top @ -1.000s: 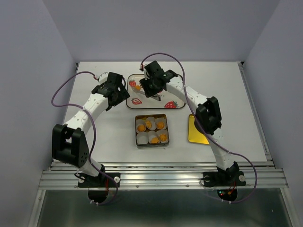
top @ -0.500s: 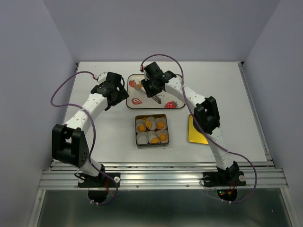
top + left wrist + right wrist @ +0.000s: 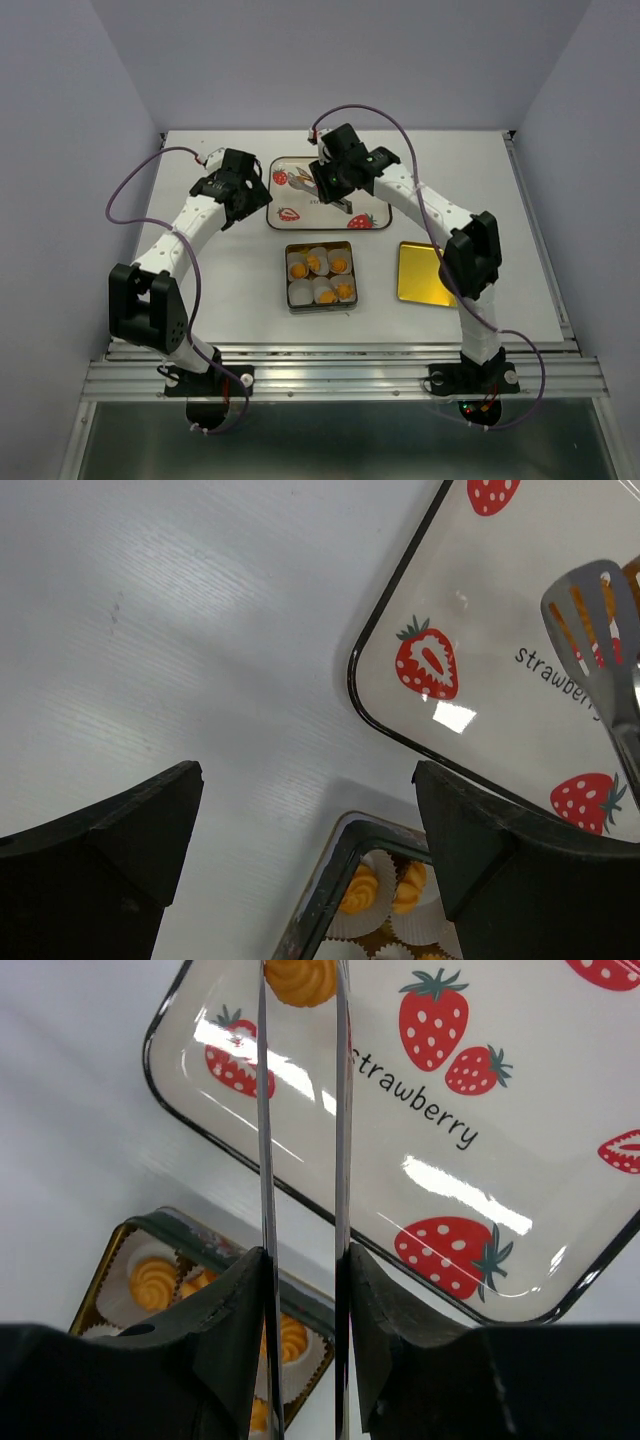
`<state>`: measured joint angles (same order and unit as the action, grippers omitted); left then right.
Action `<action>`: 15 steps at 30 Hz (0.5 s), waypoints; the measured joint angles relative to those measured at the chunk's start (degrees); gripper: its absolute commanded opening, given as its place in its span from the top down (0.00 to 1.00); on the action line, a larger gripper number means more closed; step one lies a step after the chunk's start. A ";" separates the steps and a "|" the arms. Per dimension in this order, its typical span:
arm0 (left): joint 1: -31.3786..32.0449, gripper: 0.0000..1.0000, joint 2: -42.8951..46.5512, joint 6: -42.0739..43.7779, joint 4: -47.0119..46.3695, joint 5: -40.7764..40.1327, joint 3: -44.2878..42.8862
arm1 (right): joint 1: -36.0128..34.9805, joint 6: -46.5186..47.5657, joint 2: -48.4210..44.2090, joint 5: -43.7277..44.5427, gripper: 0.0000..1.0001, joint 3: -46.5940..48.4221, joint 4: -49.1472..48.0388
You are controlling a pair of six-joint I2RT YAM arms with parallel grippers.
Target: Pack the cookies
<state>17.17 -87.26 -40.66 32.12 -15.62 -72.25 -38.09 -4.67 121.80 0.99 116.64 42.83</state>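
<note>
1. Top view: the right gripper (image 3: pixel 335 182) reaches over the white strawberry-printed plate (image 3: pixel 330 228). The square metal tin (image 3: pixel 288 278) lies nearer the arm bases, and its near-left white paper cup (image 3: pixel 300 292) is empty. The left gripper (image 3: pixel 240 195) hangs beside the plate's left edge.
2. Left wrist: the left gripper (image 3: pixel 308 780) gapes wide with nothing in it.
3. Right wrist: the right gripper (image 3: pixel 300 1280) squeezes slim steel tongs (image 3: pixel 263 1110), whose long axis runs straight ahead. A small orange flower-shaped cookie (image 3: pixel 300 978) is pinched at their tips over the plate. The tin lies back and left, so the carry likely retreats along that axis.

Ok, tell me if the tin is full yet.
Not full: the tin holds five cookies in paper cups, its near-left cup is empty. The sixth cookie is between the tips of the tongs, at the tray.
</note>
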 measured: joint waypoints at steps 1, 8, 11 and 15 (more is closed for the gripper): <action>0.02 0.01 0.00 0.20 0.00 0.02 -0.50 | 0.00 0.17 -2.62 -0.79 0.63 -2.19 -0.07; -0.02 0.01 -0.72 0.94 -0.11 0.02 -2.43 | 0.00 1.03 -17.35 -8.00 0.63 -14.05 0.17; -0.02 0.01 -1.88 1.20 -0.17 0.07 -3.32 | 0.00 1.27 -20.72 -12.11 0.63 -16.35 1.01; -0.02 0.01 -3.02 1.44 -0.35 0.11 -4.02 | -0.44 1.95 -22.93 -15.21 0.62 -17.99 4.55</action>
<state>17.15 -90.28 -39.22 31.77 -15.51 -76.27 -38.52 -2.72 98.87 -14.22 98.65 47.37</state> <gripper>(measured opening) 0.989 0.403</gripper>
